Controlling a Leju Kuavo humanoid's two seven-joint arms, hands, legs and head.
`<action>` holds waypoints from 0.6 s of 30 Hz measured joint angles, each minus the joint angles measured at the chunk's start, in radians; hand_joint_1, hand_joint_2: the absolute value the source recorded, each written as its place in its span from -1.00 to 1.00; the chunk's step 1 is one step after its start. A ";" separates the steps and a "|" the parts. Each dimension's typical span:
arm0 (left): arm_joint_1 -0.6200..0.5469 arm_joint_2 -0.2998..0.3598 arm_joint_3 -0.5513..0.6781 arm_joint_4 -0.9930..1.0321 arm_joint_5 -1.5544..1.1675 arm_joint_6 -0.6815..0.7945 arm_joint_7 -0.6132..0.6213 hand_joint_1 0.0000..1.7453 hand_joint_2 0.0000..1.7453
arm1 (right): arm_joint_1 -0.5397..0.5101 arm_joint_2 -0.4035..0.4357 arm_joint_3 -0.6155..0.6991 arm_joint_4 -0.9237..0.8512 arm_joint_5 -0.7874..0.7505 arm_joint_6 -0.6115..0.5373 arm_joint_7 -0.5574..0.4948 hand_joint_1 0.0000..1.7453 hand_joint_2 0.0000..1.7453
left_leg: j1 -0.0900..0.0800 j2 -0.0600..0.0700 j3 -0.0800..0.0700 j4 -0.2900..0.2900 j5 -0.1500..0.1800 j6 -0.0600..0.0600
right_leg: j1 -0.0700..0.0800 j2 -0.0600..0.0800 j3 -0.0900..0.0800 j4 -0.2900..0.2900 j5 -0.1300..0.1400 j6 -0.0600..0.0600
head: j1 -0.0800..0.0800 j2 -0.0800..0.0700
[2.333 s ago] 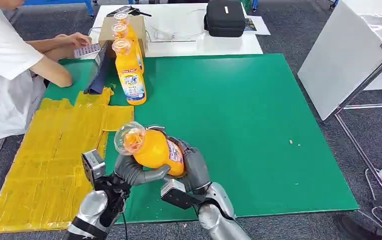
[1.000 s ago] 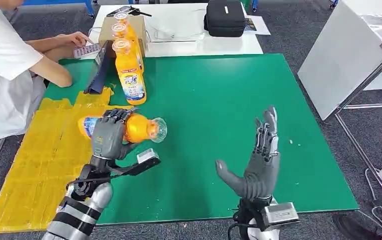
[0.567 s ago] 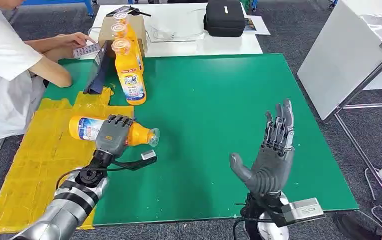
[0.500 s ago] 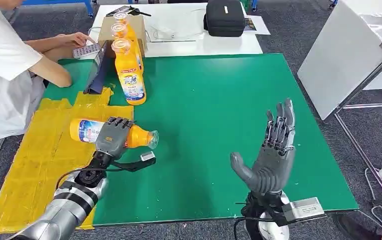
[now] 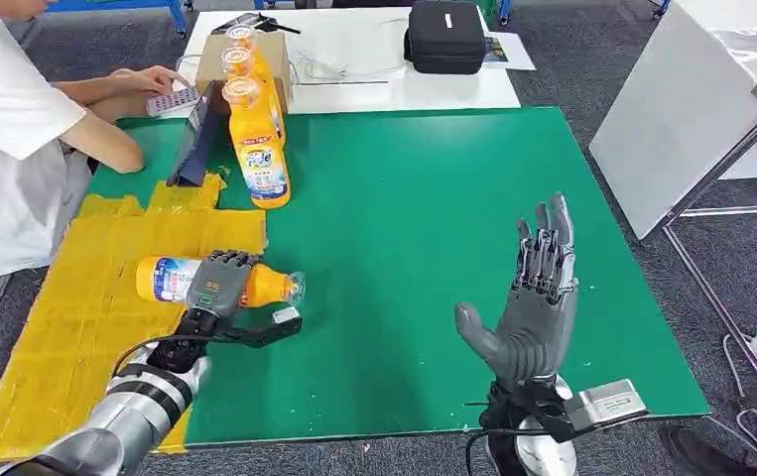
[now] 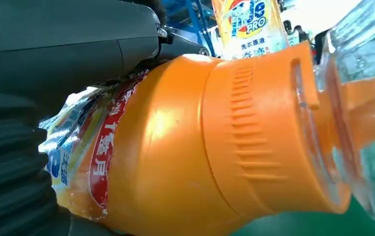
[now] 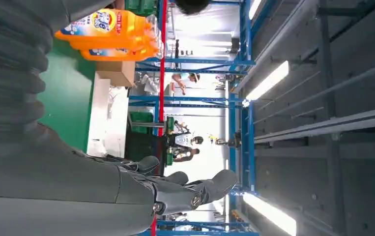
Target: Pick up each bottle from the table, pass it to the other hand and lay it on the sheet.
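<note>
My left hand [image 5: 213, 289] grips an orange bottle [image 5: 265, 286] lying on its side, its base over the yellow sheet [image 5: 86, 307] and its clear cap pointing right over the green mat [image 5: 434, 208]. Up close in the left wrist view, the orange bottle [image 6: 215, 147] fills the space in front of my left hand [image 6: 38, 88]. My right hand [image 5: 531, 307] stands open and upright over the mat's near right part, holding nothing; the right wrist view shows my right hand [image 7: 126, 191] with fingers spread. Several more orange bottles [image 5: 255, 139] stand upright at the mat's far left.
A person in white sits at the far left, a hand [image 5: 151, 79] near a small keypad. A cardboard box [image 5: 275, 50] and a black case [image 5: 445, 35] rest on the white table behind. A white board [image 5: 682, 119] leans at the right.
The bottle passed from my right hand to my left. My left hand then carried it left and down toward the sheet. My right hand opened and rose upright at the right.
</note>
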 measured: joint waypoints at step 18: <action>-0.015 -0.022 0.068 0.047 0.135 -0.040 -0.051 -1.00 1.00 | 0.001 0.000 -0.003 0.020 0.094 -0.013 0.027 -1.00 1.00 | 0.000 0.000 0.002 0.000 0.000 0.000 | 0.000 0.000 0.002 0.000 0.000 0.000 | 0.000 0.000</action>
